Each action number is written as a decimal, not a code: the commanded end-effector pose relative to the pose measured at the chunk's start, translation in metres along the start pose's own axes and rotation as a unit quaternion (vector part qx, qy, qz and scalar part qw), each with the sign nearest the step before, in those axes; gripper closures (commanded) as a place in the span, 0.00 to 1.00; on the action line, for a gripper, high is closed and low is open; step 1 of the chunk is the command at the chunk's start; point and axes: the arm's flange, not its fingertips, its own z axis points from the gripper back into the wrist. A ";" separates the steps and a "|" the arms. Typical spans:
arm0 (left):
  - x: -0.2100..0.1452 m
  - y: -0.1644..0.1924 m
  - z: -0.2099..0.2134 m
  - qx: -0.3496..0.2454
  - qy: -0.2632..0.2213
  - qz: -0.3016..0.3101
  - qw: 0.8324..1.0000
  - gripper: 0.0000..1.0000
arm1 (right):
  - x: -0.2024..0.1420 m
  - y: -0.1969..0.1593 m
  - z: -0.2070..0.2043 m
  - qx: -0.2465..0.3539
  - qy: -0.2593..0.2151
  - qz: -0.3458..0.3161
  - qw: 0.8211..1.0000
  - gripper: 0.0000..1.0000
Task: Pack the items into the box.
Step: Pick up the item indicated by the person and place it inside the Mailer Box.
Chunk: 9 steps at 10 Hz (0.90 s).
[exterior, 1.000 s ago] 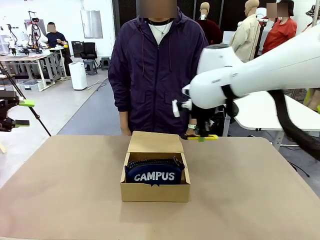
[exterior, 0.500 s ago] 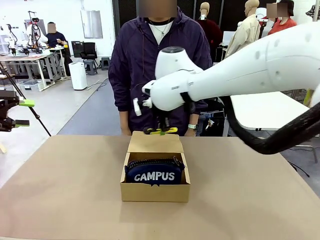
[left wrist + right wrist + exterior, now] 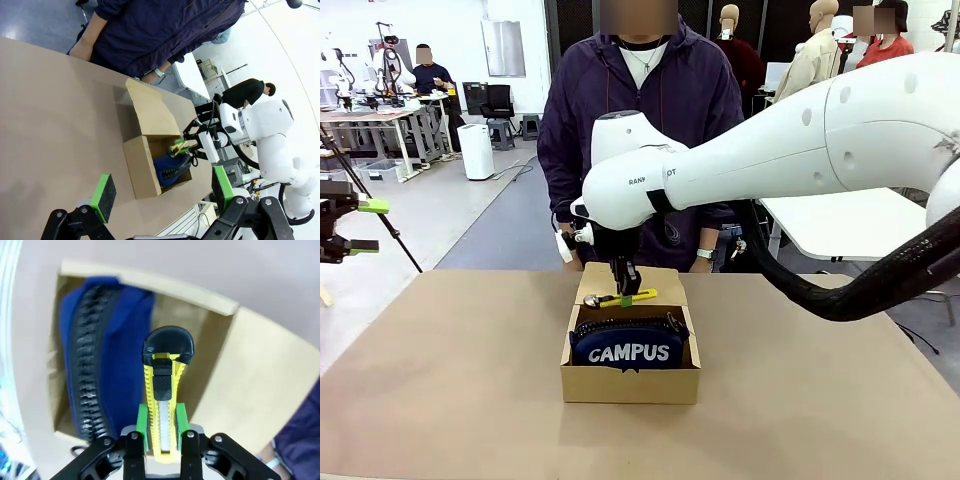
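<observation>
The brown cardboard box stands open at mid-table, its lid flap leaning back toward the person. Inside lies the navy "CAMPUS" pencil case. My right gripper hangs just above the box's rear part, shut on the yellow-and-black utility knife, which lies level. In the right wrist view the knife sticks out from between the green pads, over the gap between the pencil case and the flap. My left gripper is open with nothing in it, high off the table's left side.
A person in a dark purple jacket stands right behind the box at the far edge, hands low by the table. Bare brown tabletop lies on both sides of the box. My right arm spans the right half above the table.
My right arm has swung left from just right of the box and come down, carrying the knife to just above the box's rear. The left gripper has stayed put.
</observation>
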 end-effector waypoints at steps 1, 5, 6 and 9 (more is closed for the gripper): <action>0.000 -0.002 0.003 0.002 0.006 0.002 1.000 0.00 | -0.005 0.010 0.007 0.022 0.025 -0.001 0.999 1.00; 0.000 -0.002 0.003 0.002 0.006 0.002 1.000 0.00 | -0.008 0.011 -0.006 0.049 0.019 -0.012 0.999 1.00; 0.000 -0.002 0.003 0.002 0.006 0.002 1.000 0.00 | -0.008 0.011 -0.007 0.048 0.018 -0.008 0.999 1.00; 0.000 -0.002 0.003 0.002 0.006 0.002 1.000 0.00 | -0.009 0.010 -0.006 0.046 0.010 0.007 0.999 0.16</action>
